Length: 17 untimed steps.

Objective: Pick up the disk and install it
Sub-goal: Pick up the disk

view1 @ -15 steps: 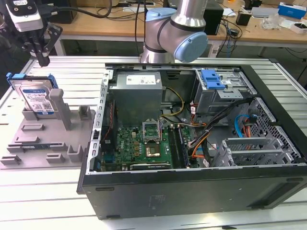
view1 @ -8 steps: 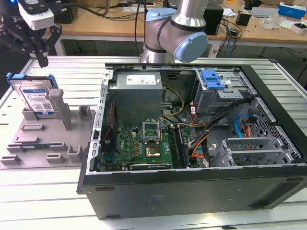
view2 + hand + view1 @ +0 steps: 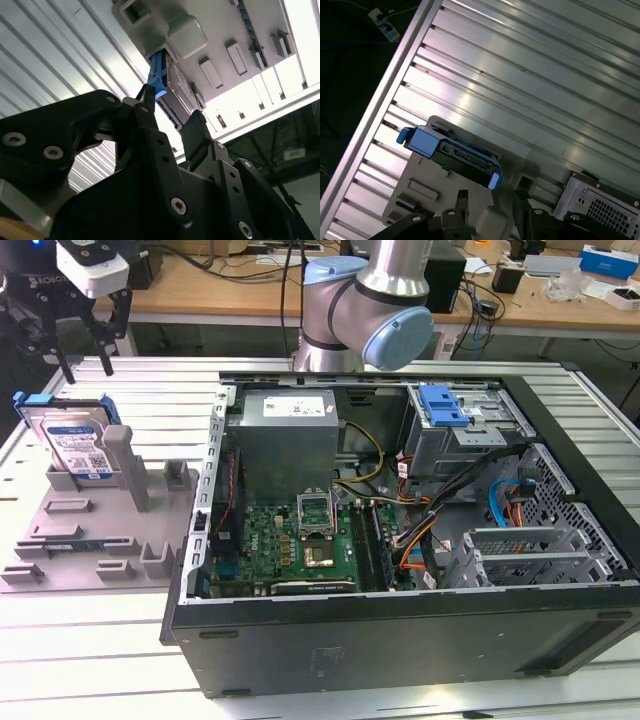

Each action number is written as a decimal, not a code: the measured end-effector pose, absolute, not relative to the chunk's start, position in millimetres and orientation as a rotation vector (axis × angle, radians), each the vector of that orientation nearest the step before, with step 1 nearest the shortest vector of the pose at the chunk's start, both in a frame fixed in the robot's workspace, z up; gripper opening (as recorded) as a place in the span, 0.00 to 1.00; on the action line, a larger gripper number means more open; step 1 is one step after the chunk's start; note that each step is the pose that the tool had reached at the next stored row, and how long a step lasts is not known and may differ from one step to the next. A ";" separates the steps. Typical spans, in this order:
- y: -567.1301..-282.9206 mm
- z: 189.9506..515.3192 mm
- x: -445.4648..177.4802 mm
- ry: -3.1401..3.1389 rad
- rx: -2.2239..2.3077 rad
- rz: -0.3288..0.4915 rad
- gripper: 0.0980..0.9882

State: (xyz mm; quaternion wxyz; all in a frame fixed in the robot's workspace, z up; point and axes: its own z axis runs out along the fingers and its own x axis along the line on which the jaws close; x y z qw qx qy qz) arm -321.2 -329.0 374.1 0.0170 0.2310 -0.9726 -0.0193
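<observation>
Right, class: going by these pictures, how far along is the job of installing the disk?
Nothing looks finished yet. The disk stands on edge in the grey holder on the table, outside the open computer case. In hand: the gripper hovers just above the disk, jaws open and empty. Left: the disk is not yet gripped, lifted or seated in the case.

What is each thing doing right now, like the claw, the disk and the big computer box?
Claw: open, hovering above the disk, holding nothing.
Disk: standing on edge in the gray holder, not grabbed.
Computer box: lying on its side, cover off, insides showing.
</observation>
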 end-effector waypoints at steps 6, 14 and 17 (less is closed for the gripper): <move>-329.0 373.8 -320.8 -2.954 0.953 -0.052 0.43; -329.0 373.2 -320.8 -2.836 1.262 -0.040 0.43; -329.0 372.8 -320.8 -2.772 1.398 -0.035 0.43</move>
